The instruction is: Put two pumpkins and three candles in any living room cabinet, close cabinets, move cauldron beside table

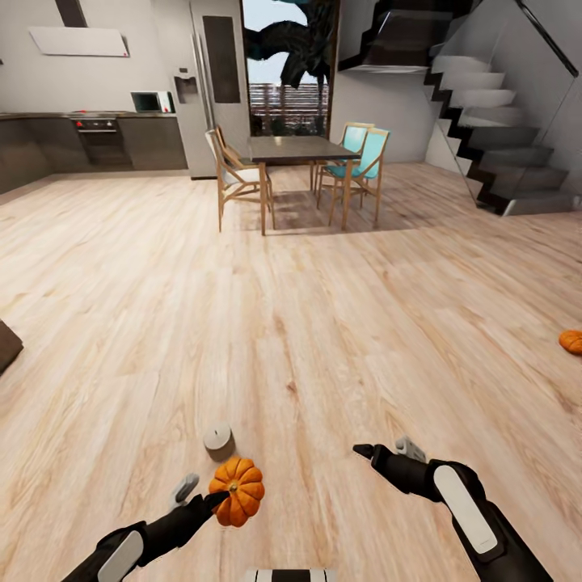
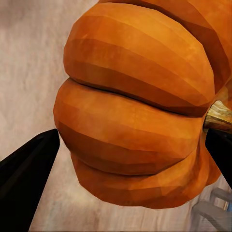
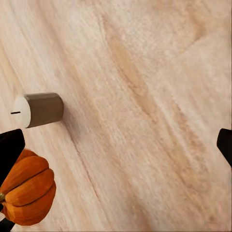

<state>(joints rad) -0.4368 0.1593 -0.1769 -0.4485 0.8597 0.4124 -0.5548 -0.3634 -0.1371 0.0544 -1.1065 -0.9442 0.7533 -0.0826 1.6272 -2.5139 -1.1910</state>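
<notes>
Left gripper (image 1: 208, 495) fingers clamped on pumpkin (image 1: 237, 490) (stem toward camera), candle (image 1: 217, 437) on floor (image 1: 323, 307) just beyond. Right gripper (image 1: 386, 449) fingers spread, holding nothing. Second pumpkin (image 1: 571, 342) far right.

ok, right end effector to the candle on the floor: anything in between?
Nothing visible. The right end effector is open over bare wood floor, and the candle stands to its left with only floor between. The pumpkin in the left end effector sits nearer the robot, just beside that path.

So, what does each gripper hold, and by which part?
The left gripper holds a pumpkin by its ribbed sides. The right gripper holds nothing.
</notes>
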